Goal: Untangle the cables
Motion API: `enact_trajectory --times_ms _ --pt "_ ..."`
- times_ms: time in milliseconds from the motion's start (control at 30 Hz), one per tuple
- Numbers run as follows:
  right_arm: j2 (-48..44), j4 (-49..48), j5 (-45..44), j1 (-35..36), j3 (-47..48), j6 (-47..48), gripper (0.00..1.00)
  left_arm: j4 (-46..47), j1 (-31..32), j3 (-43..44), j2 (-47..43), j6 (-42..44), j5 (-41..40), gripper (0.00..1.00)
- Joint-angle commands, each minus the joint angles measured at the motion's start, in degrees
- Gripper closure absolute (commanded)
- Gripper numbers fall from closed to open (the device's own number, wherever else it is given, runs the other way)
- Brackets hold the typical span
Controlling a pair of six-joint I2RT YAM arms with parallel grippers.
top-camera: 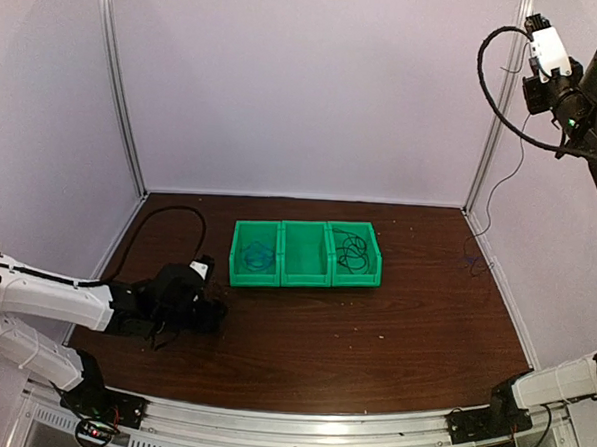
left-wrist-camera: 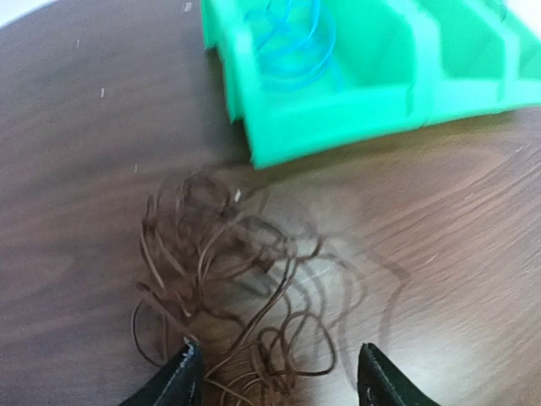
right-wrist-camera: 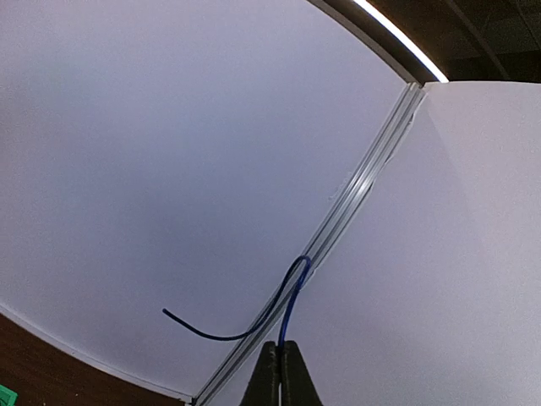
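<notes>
One dark cable tangle [left-wrist-camera: 228,271] lay under the low left gripper [left-wrist-camera: 277,376], jaws apart; the raised right gripper [right-wrist-camera: 280,376] clamped one blue cable [right-wrist-camera: 288,317].

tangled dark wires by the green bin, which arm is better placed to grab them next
Left. The left tool sits open over the tangled dark thin wires beside the green plastic bin. The right tool is up near the wall, shut on a thin blue wire.
</notes>
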State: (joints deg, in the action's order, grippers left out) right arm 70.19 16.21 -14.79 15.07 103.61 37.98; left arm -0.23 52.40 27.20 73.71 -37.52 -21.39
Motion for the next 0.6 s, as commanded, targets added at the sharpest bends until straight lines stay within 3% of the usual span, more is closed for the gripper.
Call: enact_trajectory --times_ms 0,267,433,567 --pt "-1.77 6.9 10.0 -0.13 -1.64 -5.45 1.0 -3.47 0.65 5.61 -4.65 5.24 1.04 0.35" --pt "-1.73 15.86 34.62 -0.13 1.48 -11.25 1.0 -0.64 4.68 13.28 -7.46 15.91 -1.82 0.33" --pt "-0.94 18.58 50.1 -0.04 2.34 -14.91 1.0 16.2 8.6 13.45 -6.63 26.8 7.07 0.32" --pt "0.3 18.68 57.26 -0.04 4.93 -18.31 1.0 29.62 8.94 16.91 2.31 29.64 16.87 0.3"
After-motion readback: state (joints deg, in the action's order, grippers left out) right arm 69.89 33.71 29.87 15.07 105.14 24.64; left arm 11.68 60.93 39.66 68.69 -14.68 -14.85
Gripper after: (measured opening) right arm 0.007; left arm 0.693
